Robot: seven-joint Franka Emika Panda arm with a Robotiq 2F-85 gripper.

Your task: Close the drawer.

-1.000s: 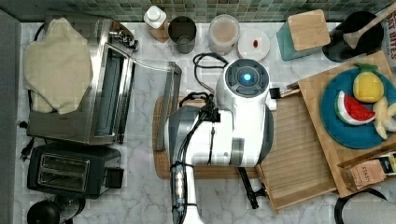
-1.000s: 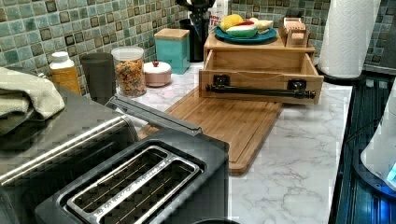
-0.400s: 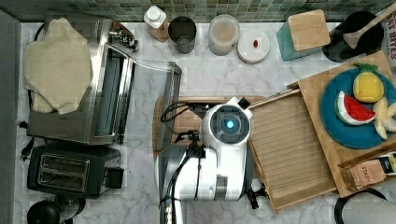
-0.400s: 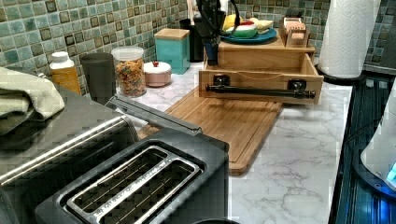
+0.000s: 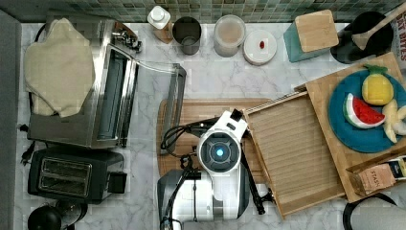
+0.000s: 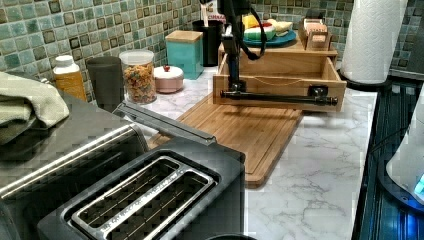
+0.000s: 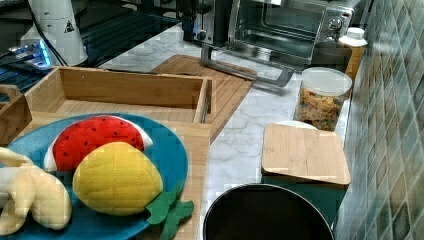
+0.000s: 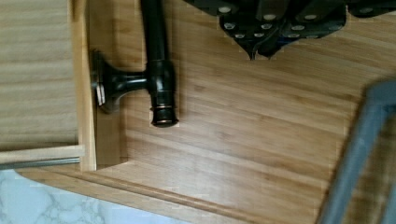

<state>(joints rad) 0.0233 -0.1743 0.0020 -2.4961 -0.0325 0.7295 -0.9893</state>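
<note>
In the top view, the drawer (image 5: 297,153) is seen pulled out over the cutting board (image 5: 210,108), its ribbed bottom bare; bare marble lies beyond the board's edges.

In the left view, the gripper (image 6: 234,86) is seen at the end of the black bar handle (image 6: 280,98) nearer the left view's left, just in front of the drawer's front edge. The fingers are almost fully together.

In the right view, the drawer's raised rim and empty inside are shown beside the blue plate (image 7: 165,155).

In the wrist view, the handle's end and mount are seen over the board, close beside the gripper.
</note>
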